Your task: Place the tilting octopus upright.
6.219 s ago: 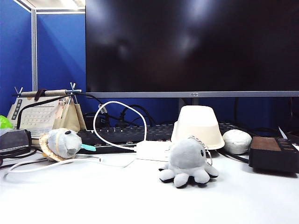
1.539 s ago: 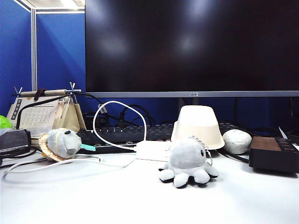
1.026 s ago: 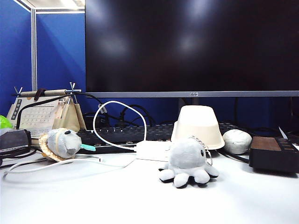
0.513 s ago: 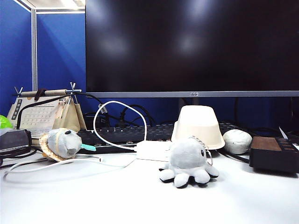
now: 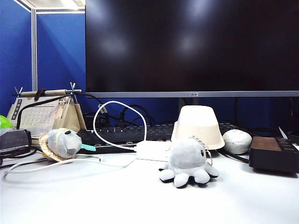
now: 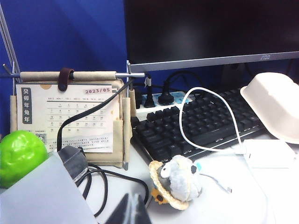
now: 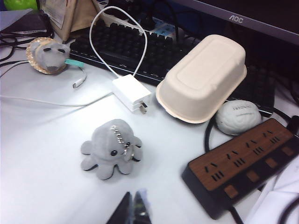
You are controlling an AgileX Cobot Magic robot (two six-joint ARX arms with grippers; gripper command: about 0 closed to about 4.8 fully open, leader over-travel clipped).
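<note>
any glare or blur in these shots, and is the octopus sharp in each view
Exterior view: soft ceiling-light glare on the dark monitor, octopus sharp, faint shadow under it. Right wrist view: bright wash on the white table, octopus clear, right tool blurred at the frame edge. Left wrist view: left tool dark and out of focus; octopus not in frame.

Bright overhead light, soft shadows, sharp

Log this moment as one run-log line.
octopus: upright on legs, untouched | left gripper: by the sheep plush, shut, empty | right gripper: shut, empty, above octopus
</note>
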